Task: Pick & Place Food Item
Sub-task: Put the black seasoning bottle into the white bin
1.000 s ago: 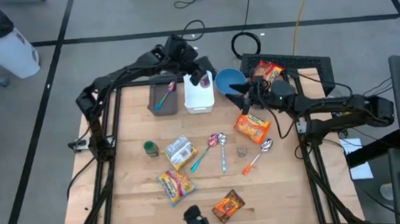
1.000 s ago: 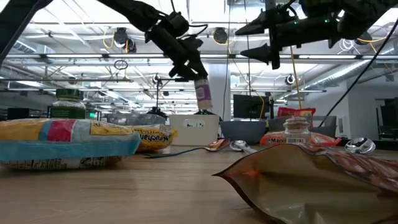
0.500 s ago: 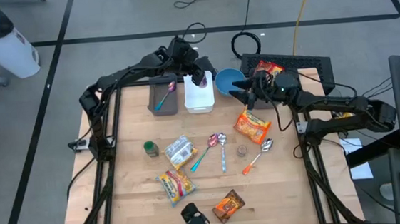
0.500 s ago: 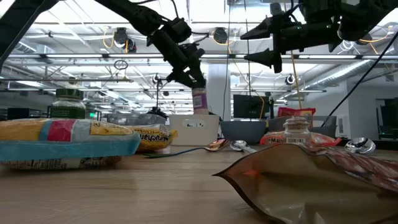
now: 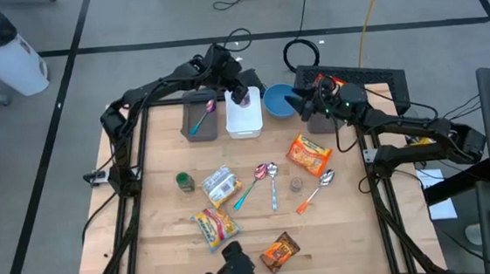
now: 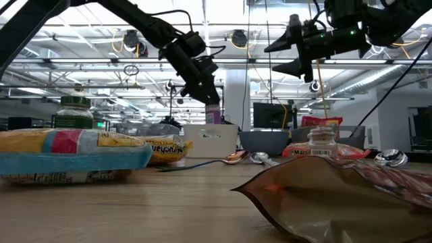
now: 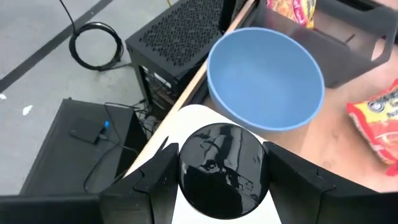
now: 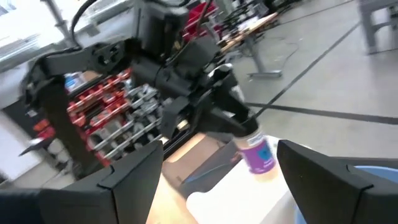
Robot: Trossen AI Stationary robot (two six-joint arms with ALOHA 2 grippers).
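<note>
We hold a small black-lidded jar (image 7: 224,169) with a purple label in our left gripper (image 5: 240,94), jaws clamped just below its lid above the white bin (image 5: 242,120); it looks rigid, light and smooth-sided, while our right gripper (image 5: 306,106) hangs jaws apart over the blue bowl (image 5: 279,99).

My rig stands in a robotics lab inside a big industrial hall. Around my light wooden worktable (image 5: 165,239) lies grey concrete floor marked with black tape lines (image 5: 65,81), with loose black cables (image 5: 302,52) just beyond it. Behind the table hang exposed steel ceiling trusses (image 6: 81,64) and, farther off, computer monitors (image 6: 270,115).
</note>
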